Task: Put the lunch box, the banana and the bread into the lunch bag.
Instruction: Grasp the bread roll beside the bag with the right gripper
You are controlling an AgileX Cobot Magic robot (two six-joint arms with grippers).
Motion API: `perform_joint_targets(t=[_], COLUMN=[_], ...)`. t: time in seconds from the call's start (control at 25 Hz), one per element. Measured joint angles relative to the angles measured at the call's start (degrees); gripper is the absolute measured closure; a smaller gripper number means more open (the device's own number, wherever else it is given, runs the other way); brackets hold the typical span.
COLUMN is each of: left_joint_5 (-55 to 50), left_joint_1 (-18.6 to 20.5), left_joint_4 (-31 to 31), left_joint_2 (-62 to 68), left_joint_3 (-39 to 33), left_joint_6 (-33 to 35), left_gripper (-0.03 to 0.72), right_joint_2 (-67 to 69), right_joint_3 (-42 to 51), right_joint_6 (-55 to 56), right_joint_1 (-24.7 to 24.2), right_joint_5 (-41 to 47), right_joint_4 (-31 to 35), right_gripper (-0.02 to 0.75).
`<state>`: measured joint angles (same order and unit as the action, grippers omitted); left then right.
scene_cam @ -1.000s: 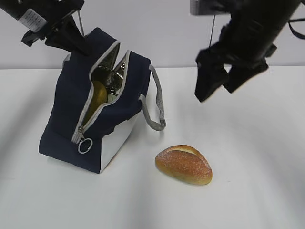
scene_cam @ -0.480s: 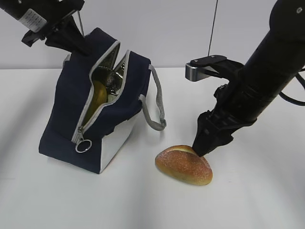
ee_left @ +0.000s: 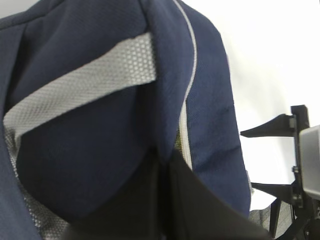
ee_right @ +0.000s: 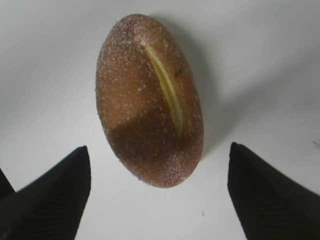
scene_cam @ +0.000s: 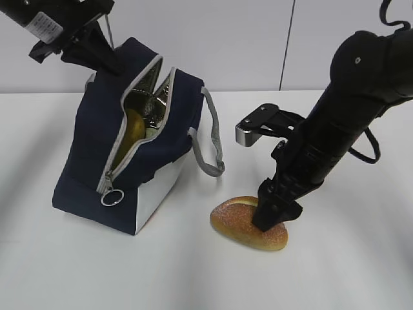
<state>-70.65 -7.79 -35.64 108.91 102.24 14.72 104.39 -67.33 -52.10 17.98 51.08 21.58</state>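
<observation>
From the exterior view I count 1 lunch bag point(scene_cam: 122, 161), 1 bread point(scene_cam: 240, 219) and 2 arms. The bag stands tilted toward the surface's left edge with its zipper parted, and something yellow shows inside, most likely the banana point(scene_cam: 134, 129); I see no lunch box from here, so it may be inside. The bread lies on the surface point(scene_cam: 335, 271) toward the front edge, well apart from the bag's right side. My right gripper point(scene_cam: 276, 216) is down at the roll's right end, and the left gripper point(scene_cam: 97, 48) is at the bag's upper rear.

In the left wrist view the jaws are clenched on the navy fabric of the bag just below 1 grey strap point(ee_left: 80, 82), propping the mouth open. I want that pinch held firm so the opening does not sag.

In the right wrist view the jaws stand released, 2 black tips either side of the near end of the roll, neither touching it. The roll runs lengthwise away from the camera, so I judge the jaws should advance toward its middle before closing across the narrow width, gently since the crust may dent, then lift clear and carry it over the zipper gap.
</observation>
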Motion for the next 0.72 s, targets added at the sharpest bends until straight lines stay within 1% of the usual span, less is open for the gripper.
perform_joint_targets(t=[0.2,0.36,0.48,0.56,0.72], left_joint_5=[0.00,0.00,0.00,0.00,0.00], left_joint_1=[0.00,0.00,0.00,0.00,0.00], left_joint_4=[0.11,0.41,1.11,1.41,1.51], left_joint_2=[0.00,0.00,0.00,0.00,0.00], left_joint_3=[0.00,0.00,0.00,0.00,0.00], left_joint_6=[0.00,0.00,0.00,0.00,0.00], left_gripper=[0.691,0.691,0.691,0.691,0.691], right_joint_2=[3.09,6.00,8.16,8.73,8.73], right_joint_3=[0.00,0.00,0.00,0.00,-1.20], right_joint_6=[-5.08,-5.88,-6.41,-6.43,-6.56], right_joint_1=[0.86,2.22,2.63,2.63,2.63], right_joint_5=[-1.62,-5.44,-5.65,-5.90,-4.32], right_joint_4=[2.34,2.72,3.23,3.23,3.23], right_gripper=[0.086,0.081,0.085,0.122,0.256])
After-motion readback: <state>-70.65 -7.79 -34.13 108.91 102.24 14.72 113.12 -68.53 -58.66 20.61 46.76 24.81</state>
